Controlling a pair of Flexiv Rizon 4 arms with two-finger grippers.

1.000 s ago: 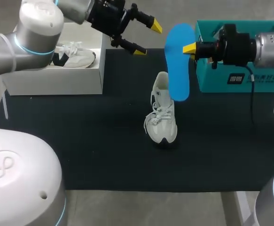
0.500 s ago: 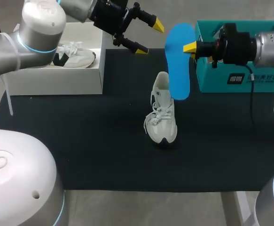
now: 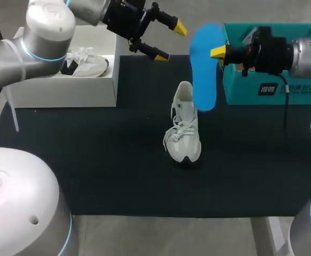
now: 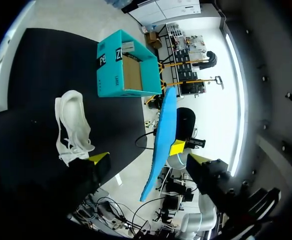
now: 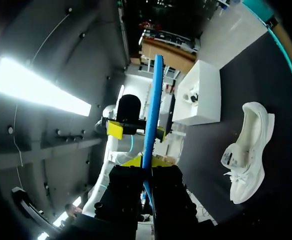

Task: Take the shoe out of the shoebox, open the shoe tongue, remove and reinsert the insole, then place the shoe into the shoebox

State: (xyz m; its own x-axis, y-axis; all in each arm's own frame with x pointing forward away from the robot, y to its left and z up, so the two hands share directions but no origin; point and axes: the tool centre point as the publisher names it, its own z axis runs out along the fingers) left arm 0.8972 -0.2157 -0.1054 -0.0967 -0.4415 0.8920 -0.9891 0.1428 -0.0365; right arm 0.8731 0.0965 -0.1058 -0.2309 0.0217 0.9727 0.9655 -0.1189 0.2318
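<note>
Shoe (image 3: pixel 183 128) sits on the mat (image 3: pixel 91 160), toe toward six o'clock, out of the shoebox. At its one o'clock the insole (image 3: pixel 204 66) hangs lengthwise in the air, and the right gripper (image 3: pixel 215 53) has it pinched near the top, fingers closed on it. Left gripper (image 3: pixel 170 41) hovers at the shoe's eleven, fingers spread wide, holding nothing. Farther out, the shoebox (image 3: pixel 299 88) is at two o'clock and the white box (image 3: pixel 59 90) at ten.

Grey table (image 3: pixel 166 234), a black mat (image 3: pixel 91 160) spread across it, and in the middle of the mat sits a white shoe (image 3: pixel 184 133). Back and left of that shoe, a white box (image 3: pixel 64 88). Back and right of it, a teal shoebox (image 3: pixel 283 90).
</note>
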